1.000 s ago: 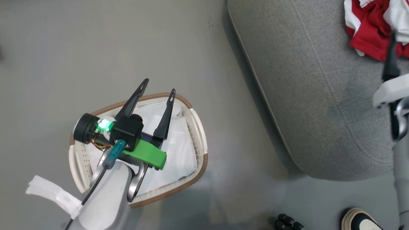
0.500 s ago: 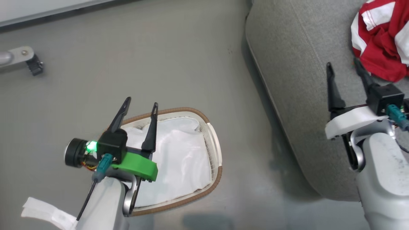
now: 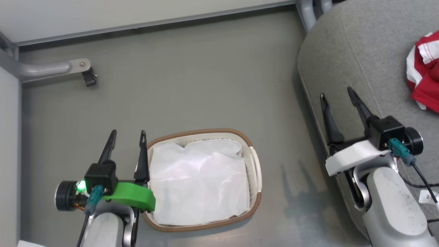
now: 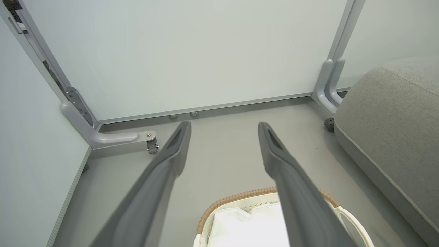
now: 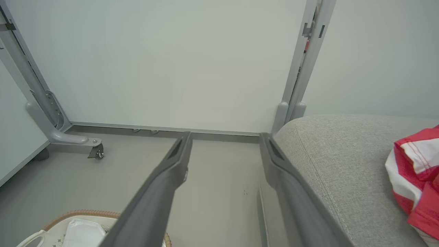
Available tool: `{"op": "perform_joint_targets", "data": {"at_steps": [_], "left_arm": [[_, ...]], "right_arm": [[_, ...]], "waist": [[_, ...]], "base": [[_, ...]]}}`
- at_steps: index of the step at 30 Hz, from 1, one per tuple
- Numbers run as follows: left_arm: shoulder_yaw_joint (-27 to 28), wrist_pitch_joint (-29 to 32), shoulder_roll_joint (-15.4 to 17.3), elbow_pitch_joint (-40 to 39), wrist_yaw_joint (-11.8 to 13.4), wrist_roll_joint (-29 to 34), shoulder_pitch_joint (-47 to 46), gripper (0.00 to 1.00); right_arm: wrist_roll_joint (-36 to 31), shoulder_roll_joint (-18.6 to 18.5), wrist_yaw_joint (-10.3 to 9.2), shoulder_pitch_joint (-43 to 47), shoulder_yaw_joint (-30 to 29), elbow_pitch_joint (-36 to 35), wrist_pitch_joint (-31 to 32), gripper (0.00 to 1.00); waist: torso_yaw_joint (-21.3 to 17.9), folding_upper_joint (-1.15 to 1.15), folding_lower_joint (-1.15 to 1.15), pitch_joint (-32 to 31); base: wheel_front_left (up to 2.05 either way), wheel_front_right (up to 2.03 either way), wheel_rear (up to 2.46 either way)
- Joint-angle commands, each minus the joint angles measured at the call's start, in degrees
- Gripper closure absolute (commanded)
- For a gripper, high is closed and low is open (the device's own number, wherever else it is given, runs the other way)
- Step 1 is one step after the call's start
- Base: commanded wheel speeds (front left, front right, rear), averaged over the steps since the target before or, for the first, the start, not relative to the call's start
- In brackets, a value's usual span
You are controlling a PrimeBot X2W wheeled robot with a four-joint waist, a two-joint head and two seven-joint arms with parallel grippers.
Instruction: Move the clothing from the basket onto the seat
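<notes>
The grey floor (image 3: 192, 89) spreads under and ahead of both pairs of jaws, and pale wall panels (image 4: 188, 51) stand beyond the fingertips in both wrist views.

The seat (image 3: 360, 51) is the largest thing on the floor. Its rounded left edge lies beneath the right gripper (image 3: 336, 93), and the rest of its grey fabric runs off to the right of those jaws. In the right wrist view the seat (image 5: 343, 154) sits behind the right-hand finger, while the gap between the two fingers looks out on bare floor.

The basket (image 3: 202, 131) stands on the floor between the two grippers, just to the right of the left gripper (image 3: 128, 133). That gripper's right finger (image 3: 141, 161) runs along the basket's left rim as the head camera sees it. In the left wrist view the basket (image 4: 236, 198) shows low down, under the right-hand finger and partly inside the gap. A white liner sheet (image 3: 199, 185) covers its inside.

The clothing (image 3: 425, 89) lies in a red and white heap on the seat, to the right of the right jaws and apart from them. The right wrist view has the clothing (image 5: 416, 171) at its right edge, beyond the right-hand finger.

The left jaws (image 4: 224, 125) are spread wide with nothing between them. The right jaws (image 5: 225, 136) are spread just as wide and likewise hold nothing.

A grey foot with a small caster (image 3: 85, 72) stands ahead of the left jaws and slightly left of them.
</notes>
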Motion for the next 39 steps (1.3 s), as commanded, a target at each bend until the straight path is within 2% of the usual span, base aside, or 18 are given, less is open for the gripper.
{"op": "perform_joint_targets", "data": {"at_steps": [1, 9, 22, 23, 28, 39], "left_arm": [[0.68, 0.00, 0.06, 0.16, -0.21, -0.37, 1.37, 0.00], [2.94, -0.01, -0.13, 1.94, -1.33, -3.00, 5.74, 0.00], [4.89, -0.01, -0.11, 0.73, -2.27, -6.29, 12.64, 0.00], [4.82, 0.01, -0.22, 0.64, -2.25, -6.42, 12.08, 1.00], [4.96, 0.27, -0.43, 2.67, -2.34, -7.59, 12.08, 1.00], [6.38, 3.52, -0.38, 1.66, -2.81, -19.30, 11.11, 1.00]], "right_arm": [[0.26, 0.09, -0.08, 1.57, -0.31, -0.22, -0.27, 0.00], [0.72, 0.70, -0.08, 7.45, -0.85, 0.24, -0.27, 0.00], [0.73, 1.94, -0.07, 14.21, -1.59, 1.96, -0.27, 0.00], [0.87, 1.92, -0.01, 13.83, -1.52, 1.88, 0.00, 1.00], [1.57, 2.20, 0.00, 14.63, -1.58, 3.79, 0.42, 1.00], [14.07, 2.31, -0.01, 14.67, -3.07, 2.69, 3.65, 1.00]], "waist": [[2.47, 0.00, 0.00, -2.30], [4.34, 0.00, 0.00, -6.68], [5.08, 0.00, 0.00, -12.10], [4.85, 0.00, 0.00, -11.79], [4.90, 0.00, 0.00, -11.96], [4.85, 0.00, 0.00, -12.31]], "base": [[0.00, 0.00, 0.00], [0.00, 0.00, 0.00], [0.00, 0.00, 0.00], [0.00, 0.00, 0.00], [0.00, 0.00, 0.00], [0.00, 0.00, 0.00]]}}
